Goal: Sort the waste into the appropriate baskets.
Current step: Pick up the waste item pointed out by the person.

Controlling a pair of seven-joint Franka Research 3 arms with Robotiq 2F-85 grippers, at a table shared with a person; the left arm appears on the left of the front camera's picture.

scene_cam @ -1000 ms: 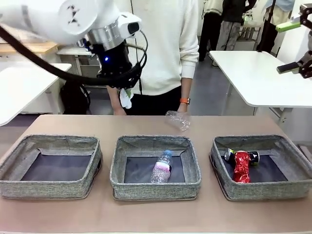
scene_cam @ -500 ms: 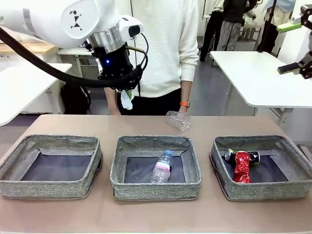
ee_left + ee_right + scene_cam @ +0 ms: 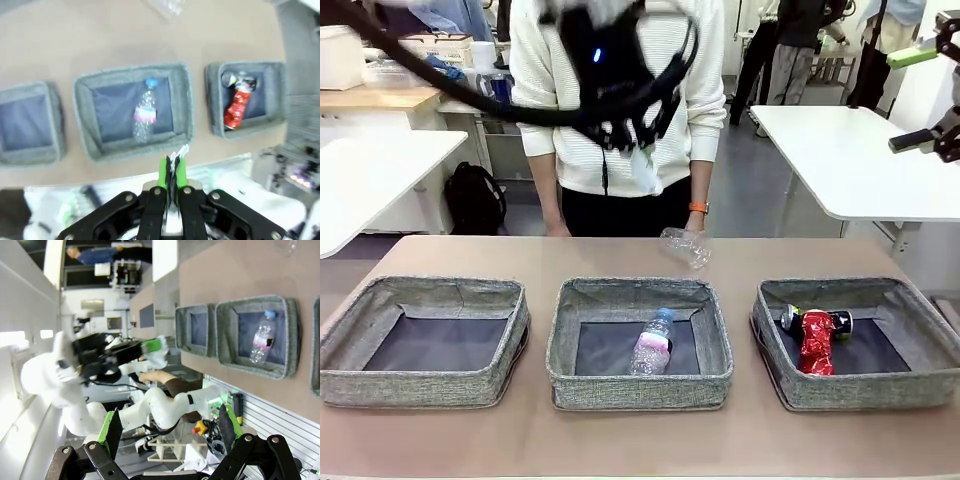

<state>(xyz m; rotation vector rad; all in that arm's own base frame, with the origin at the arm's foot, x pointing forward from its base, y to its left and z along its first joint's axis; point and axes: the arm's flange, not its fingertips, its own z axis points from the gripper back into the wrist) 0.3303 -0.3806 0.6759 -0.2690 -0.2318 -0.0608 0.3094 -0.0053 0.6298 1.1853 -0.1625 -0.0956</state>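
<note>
My left gripper (image 3: 638, 152) hangs blurred high over the table's far middle, shut on a scrap of crumpled white paper (image 3: 646, 172). In the left wrist view the paper (image 3: 175, 156) pokes out above the closed green pads. Three grey baskets stand in a row: left (image 3: 420, 388), middle (image 3: 638, 388), right (image 3: 865, 392). A clear bottle (image 3: 652, 343) lies in the middle one. A crushed red can (image 3: 816, 342) and a dark can (image 3: 840, 322) lie in the right one. A clear plastic cup (image 3: 685, 246) lies on the table behind the middle basket. My right gripper (image 3: 928, 96) stands open, high at the far right.
A person in a white sweater (image 3: 690, 90) stands at the far edge, one hand (image 3: 698, 222) beside the cup. White tables stand behind at the left (image 3: 370, 170) and right (image 3: 840, 150). Bare tabletop (image 3: 620, 440) runs along the near edge.
My left arm has swung up and to the right with the paper in its grip, and now shows motion blur. The right gripper, the cup and the baskets' contents have not moved.
</note>
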